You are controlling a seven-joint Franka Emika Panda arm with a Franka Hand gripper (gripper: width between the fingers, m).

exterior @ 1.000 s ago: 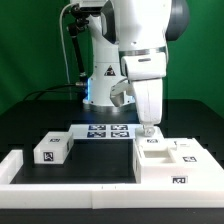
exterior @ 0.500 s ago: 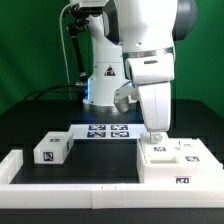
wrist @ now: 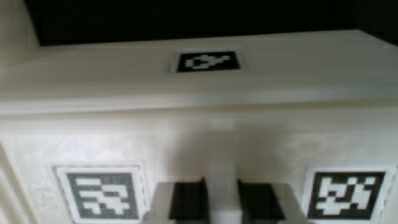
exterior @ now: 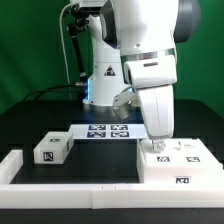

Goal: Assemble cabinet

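The cabinet [exterior: 186, 166] lies flat on the table [exterior: 100, 165] at the exterior view's right, its long side running across that view, tagged top up. My gripper [exterior: 156, 146] is at its far left corner, fingers [wrist: 189, 203] close together; they pinch something white. My arm hangs nearly vertical.

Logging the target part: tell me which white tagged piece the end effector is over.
The large cabinet shell on the exterior view's right, directly beneath the end effector; the small block sits apart at that view's left.
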